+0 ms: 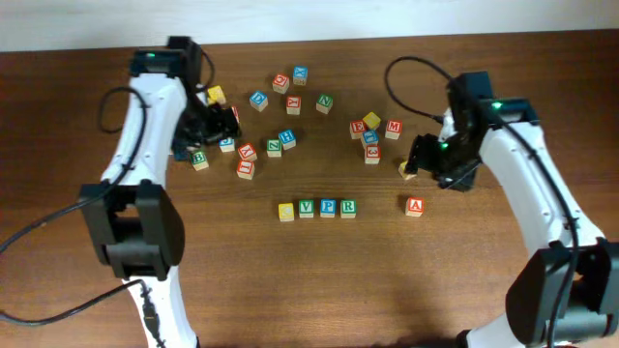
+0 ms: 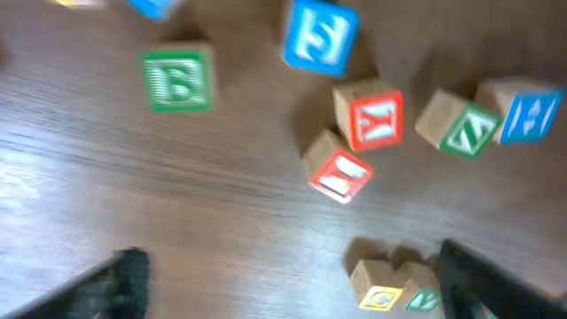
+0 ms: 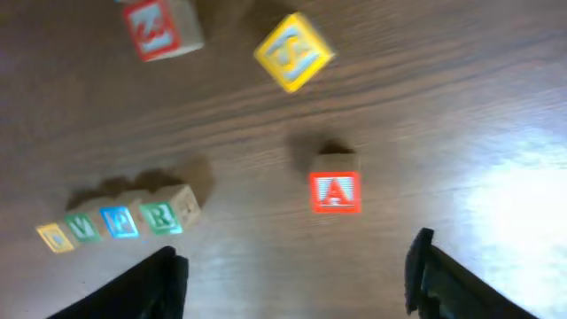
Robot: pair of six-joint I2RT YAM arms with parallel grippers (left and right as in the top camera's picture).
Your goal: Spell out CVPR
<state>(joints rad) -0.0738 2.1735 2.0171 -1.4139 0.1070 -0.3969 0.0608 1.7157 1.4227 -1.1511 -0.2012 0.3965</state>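
Note:
Four letter blocks stand in a row at the table's middle: yellow C (image 1: pixel 286 211), green V (image 1: pixel 307 208), blue P (image 1: pixel 328 208), green R (image 1: pixel 348 208). The row also shows in the right wrist view, from C (image 3: pixel 55 236) to R (image 3: pixel 160 217), and C (image 2: pixel 381 298) shows in the left wrist view. My left gripper (image 1: pixel 208 128) is open and empty above the left cluster of blocks. My right gripper (image 1: pixel 430 166) is open and empty, above and right of a red A block (image 1: pixel 414 206), which also shows in the right wrist view (image 3: pixel 335 191).
Loose blocks lie scattered at the back: a green B (image 1: pixel 199 159), red blocks (image 1: pixel 246 166), a blue H (image 1: pixel 287 138), a yellow block (image 1: pixel 215 94), and a cluster with a red M (image 1: pixel 393 128). A yellow block (image 1: pixel 406 170) sits by my right gripper.

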